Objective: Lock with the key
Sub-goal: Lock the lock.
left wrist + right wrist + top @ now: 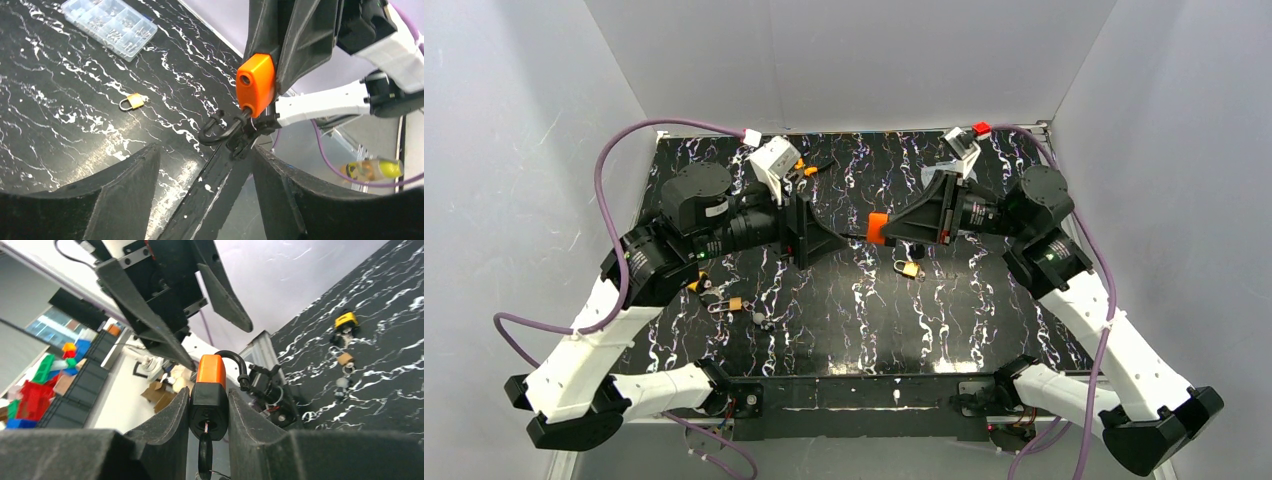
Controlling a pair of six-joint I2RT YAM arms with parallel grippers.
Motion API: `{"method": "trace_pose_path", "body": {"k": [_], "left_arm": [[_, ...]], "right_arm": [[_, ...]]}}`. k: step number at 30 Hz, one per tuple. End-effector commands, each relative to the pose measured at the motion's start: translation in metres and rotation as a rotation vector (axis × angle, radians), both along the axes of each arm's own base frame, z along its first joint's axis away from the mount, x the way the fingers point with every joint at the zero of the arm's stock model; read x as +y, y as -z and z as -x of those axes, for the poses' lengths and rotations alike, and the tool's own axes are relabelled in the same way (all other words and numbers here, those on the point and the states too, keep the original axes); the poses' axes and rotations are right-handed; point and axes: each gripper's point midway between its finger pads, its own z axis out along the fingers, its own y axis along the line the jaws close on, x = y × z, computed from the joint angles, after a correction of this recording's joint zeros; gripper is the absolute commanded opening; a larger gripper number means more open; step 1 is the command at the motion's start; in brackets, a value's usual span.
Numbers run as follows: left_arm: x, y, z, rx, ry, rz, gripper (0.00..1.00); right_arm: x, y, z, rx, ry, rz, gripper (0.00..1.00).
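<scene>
An orange-and-black padlock [210,385] is clamped between my right gripper's fingers [180,425], with a black key [205,455] stuck in its keyhole at the near end. Its black shackle [235,361] stands open and swung out. In the top view my right gripper [886,229] holds the padlock [875,227] above mid-table, pointing left. My left gripper [832,240] faces it, open and empty, just short of the shackle [220,131]. In the left wrist view the padlock [256,82] hangs just beyond my spread fingers [125,190].
A small brass padlock [909,269] lies on the black marbled table [984,320], also in the left wrist view [132,102]. Another brass padlock with keys [734,303] and a yellow one [699,283] lie at left. A clear parts box [110,22] sits farther off.
</scene>
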Motion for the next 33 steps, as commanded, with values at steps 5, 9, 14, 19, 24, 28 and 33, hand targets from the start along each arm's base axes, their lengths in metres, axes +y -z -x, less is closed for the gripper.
{"method": "trace_pose_path", "body": {"k": [5, 9, 14, 19, 24, 28, 33], "left_arm": [[-0.01, -0.035, 0.029, -0.141, 0.215, 0.098, 0.55], [-0.014, -0.044, 0.034, -0.162, 0.249, 0.151, 0.49], [-0.016, -0.048, 0.038, -0.156, 0.27, 0.178, 0.39], [-0.019, -0.04, 0.037, -0.128, 0.276, 0.168, 0.33], [-0.018, -0.036, 0.034, -0.124, 0.254, 0.156, 0.35], [-0.018, -0.035, 0.032, -0.121, 0.244, 0.154, 0.44], [-0.018, -0.034, 0.031, -0.101, 0.232, 0.159, 0.42]], "right_arm": [[-0.01, -0.053, 0.029, -0.033, -0.105, -0.076, 0.01], [-0.007, -0.056, 0.027, 0.009, -0.121, -0.079, 0.01], [-0.005, -0.055, 0.023, 0.038, -0.112, -0.086, 0.01], [-0.006, -0.06, 0.02, 0.039, -0.09, -0.103, 0.01], [-0.006, -0.065, 0.021, 0.042, -0.098, -0.122, 0.01], [-0.007, -0.068, 0.022, 0.041, -0.099, -0.129, 0.01], [-0.008, -0.07, 0.023, 0.036, -0.095, -0.13, 0.01]]}}
